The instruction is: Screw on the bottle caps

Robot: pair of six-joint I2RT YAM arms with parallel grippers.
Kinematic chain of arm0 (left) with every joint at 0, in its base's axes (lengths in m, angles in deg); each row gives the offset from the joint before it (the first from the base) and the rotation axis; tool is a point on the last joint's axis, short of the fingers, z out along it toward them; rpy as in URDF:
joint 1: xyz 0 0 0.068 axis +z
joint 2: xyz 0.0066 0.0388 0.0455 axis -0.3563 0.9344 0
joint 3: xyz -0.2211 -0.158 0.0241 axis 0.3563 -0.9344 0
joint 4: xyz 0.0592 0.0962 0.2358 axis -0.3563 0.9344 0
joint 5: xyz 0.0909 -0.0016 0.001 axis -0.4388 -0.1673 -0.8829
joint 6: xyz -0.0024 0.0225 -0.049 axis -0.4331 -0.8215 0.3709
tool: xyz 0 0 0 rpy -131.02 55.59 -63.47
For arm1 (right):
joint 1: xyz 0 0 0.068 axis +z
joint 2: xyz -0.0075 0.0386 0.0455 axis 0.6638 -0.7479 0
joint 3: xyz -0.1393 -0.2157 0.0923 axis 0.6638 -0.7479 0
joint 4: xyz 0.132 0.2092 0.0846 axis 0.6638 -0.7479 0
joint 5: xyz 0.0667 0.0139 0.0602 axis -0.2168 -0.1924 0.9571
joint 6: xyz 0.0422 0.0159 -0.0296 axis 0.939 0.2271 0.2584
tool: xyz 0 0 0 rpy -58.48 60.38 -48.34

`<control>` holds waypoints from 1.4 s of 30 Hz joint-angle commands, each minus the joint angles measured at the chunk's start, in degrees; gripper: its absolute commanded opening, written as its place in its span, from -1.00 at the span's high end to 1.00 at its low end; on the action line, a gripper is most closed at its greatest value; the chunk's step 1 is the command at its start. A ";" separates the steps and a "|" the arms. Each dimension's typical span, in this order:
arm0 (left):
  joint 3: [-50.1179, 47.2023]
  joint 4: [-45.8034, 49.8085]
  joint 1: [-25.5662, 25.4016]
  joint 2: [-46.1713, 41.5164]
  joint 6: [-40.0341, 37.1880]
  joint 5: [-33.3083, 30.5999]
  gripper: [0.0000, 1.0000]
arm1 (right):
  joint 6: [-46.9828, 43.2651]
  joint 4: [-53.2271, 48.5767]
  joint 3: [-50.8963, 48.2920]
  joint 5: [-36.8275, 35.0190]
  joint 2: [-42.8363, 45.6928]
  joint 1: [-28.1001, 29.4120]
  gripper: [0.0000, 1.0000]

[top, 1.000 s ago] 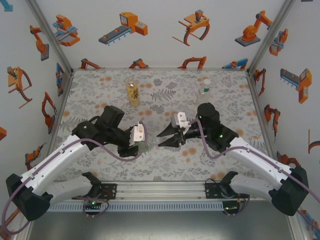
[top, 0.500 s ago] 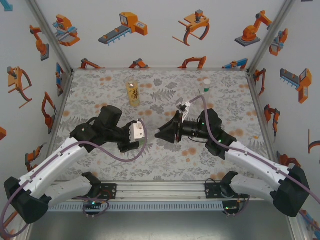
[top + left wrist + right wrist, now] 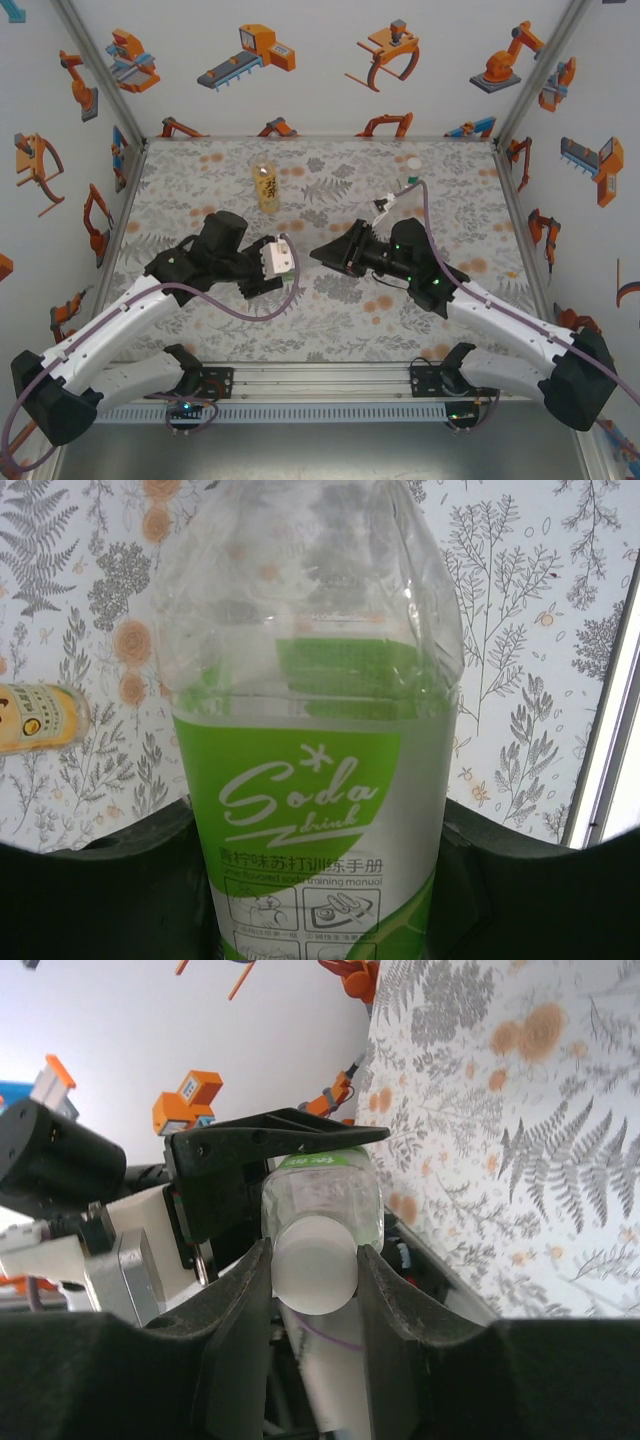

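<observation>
In the left wrist view, a clear bottle with a green "Soda drink" label stands between the black fingers of my left gripper, which is shut on its body. My right gripper is shut on a round white bottle cap that sits on this bottle's mouth. From above, the left gripper and the right gripper meet tip to tip over the middle of the cloth, hiding the bottle. The tall amber bottle stands uncapped at the back.
A small clear bottle with a whitish cap on top stands at the back right. The floral cloth covers the table, with metal posts at the back corners and walls on three sides. The amber bottle lies left of the held bottle.
The right wrist has rolled around the cap, with its cable swinging up and back. The left gripper with the bottle has shifted slightly toward the back.
</observation>
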 commanded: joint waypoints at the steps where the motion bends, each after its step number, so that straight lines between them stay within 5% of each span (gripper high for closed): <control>1: 0.72 -8.05 -0.06 -0.89 2.50 0.08 1.00 | 8.40 -5.02 -1.99 1.56 -1.88 -0.24 1.00; 10: 0.40 -8.01 -0.06 -1.76 2.18 1.92 1.00 | 4.18 -2.44 1.27 5.74 -5.76 -1.01 0.74; 17: -0.44 -7.81 -0.11 -2.43 0.74 2.55 1.00 | -6.46 -7.38 5.16 3.58 -2.96 -1.09 0.13; 29: -0.70 -7.57 -0.10 -2.81 0.18 4.33 1.00 | -26.07 -18.31 14.16 4.18 1.17 -1.20 -0.44; 37: -0.60 -7.05 -0.18 -3.14 -0.22 6.63 1.00 | -42.38 -18.80 18.32 3.08 4.53 -1.14 -0.46; 42: -0.59 -6.56 -0.15 -3.40 -0.72 9.73 1.00 | -67.17 -16.43 15.36 3.42 9.18 -0.92 -0.33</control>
